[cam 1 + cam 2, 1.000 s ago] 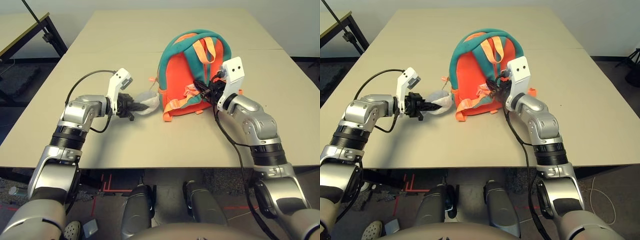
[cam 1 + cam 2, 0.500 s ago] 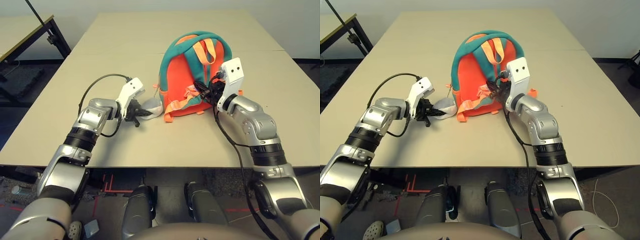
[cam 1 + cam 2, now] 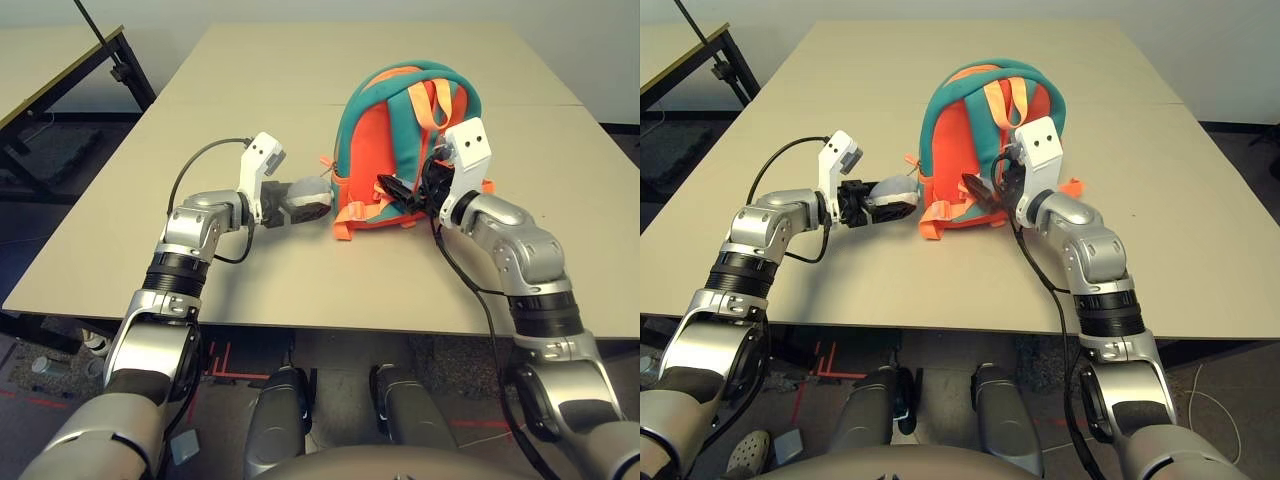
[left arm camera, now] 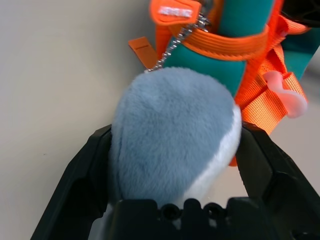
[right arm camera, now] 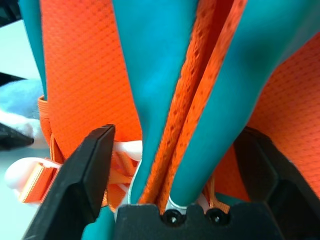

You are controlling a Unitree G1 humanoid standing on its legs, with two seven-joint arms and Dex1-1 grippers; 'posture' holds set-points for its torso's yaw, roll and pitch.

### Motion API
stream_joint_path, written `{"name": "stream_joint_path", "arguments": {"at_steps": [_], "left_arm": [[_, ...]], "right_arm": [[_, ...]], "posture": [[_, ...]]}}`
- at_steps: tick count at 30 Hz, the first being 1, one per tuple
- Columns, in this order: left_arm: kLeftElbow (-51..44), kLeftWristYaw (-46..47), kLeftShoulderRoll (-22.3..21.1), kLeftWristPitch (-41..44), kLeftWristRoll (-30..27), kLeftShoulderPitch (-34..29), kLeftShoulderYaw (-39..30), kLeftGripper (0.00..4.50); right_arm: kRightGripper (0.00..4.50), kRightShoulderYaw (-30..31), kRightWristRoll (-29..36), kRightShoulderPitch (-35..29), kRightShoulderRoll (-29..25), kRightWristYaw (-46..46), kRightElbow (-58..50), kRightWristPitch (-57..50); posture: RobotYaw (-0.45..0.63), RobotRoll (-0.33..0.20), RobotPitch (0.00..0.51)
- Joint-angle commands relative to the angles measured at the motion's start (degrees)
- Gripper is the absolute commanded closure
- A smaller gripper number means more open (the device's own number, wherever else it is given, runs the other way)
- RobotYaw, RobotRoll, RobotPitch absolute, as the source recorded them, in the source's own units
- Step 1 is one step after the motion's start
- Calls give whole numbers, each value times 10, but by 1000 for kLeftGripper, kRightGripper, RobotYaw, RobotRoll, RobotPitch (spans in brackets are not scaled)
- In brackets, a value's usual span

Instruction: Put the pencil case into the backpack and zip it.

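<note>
On the beige worktop (image 3: 260, 90) the backpack (image 3: 400, 140) stands upright. The left gripper (image 4: 172, 170) is spread wide around its grey plush charm (image 4: 170, 135); the right gripper (image 5: 175, 165), equally wide, straddles a teal-edged orange strap (image 5: 200, 95).

Bare table (image 3: 300, 60) all around — only the backpack (image 3: 385, 165) mid-table.

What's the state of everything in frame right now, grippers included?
backpack: upright on the table, strap side facing the robot; zip not visible.
plush charm: hanging on a chain from the backpack, lying between the left gripper's fingers.
left gripper: open, fingers either side of the charm.
right gripper: open, fingers spread around the backpack's shoulder strap.
table: bears the backpack.
</note>
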State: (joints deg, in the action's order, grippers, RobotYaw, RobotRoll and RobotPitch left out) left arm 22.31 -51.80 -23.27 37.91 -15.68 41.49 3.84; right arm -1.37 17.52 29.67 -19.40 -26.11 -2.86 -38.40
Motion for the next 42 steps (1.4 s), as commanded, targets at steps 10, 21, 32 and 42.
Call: {"name": "stream_joint_path", "arguments": {"at_steps": [10,21,32,42], "left_arm": [[-55,9,-15,40,-19,-17,-17,0],[-53,9,-23,41,-18,-22,-19,0],[-63,66,-35,3,-36,-57,-104,0],[-10,201,-15,-158,-20,-77,-204,0]], "right_arm": [[13,-95,111,-59,-83,-34,-110,-143],[13,-175,266,-128,-179,-131,-170,-233],[13,-240,160,-164,-127,-18,-59,-23],[13,-268,73,-151,-87,50,76,201]], "posture": [[-168,0,147],[-183,0,150],[-188,0,146],[-172,0,149]]}}
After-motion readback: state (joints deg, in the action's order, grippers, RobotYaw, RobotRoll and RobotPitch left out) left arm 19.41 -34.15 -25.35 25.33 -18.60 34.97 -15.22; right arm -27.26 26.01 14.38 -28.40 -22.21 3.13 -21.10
